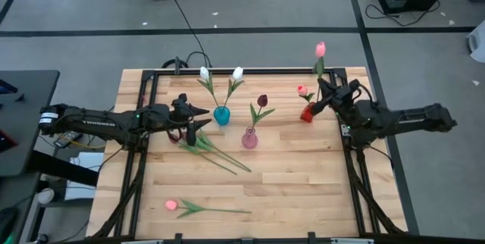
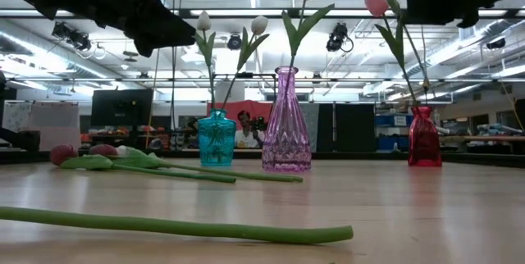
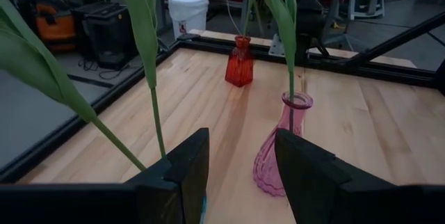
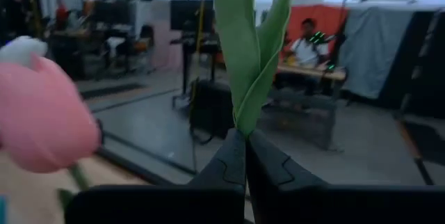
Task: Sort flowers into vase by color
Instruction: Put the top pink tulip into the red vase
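My right gripper [image 1: 323, 97] is shut on a pink tulip [image 1: 320, 48], held upright over the red vase [image 1: 308, 113], which also holds another pink tulip [image 1: 301, 90]. My left gripper [image 1: 194, 115] is open and empty, above the table just left of the teal vase [image 1: 221, 115]. That vase holds two white tulips [image 1: 237, 73]. The pink glass vase [image 1: 249, 139] holds a maroon tulip [image 1: 262, 101]. A few tulips [image 1: 208, 146] lie on the table below my left gripper. One pink tulip [image 1: 171, 205] lies flat near the front edge. My right gripper pinches the pink tulip's green stem and leaf base [image 4: 243, 128] between its two shut fingers, well below the head. The fingers come level from the table's right side and lie across the stem. The tulip stands upright, and its lower stem [image 2: 413, 67] runs down toward the red vase's mouth.
A black metal frame [image 1: 144, 92] borders the table at left, right and back. The three vases stand in a loose row across the table's far half. The long stem [image 2: 164, 226] of the front tulip lies across the near part of the wood. People sit in the room behind.
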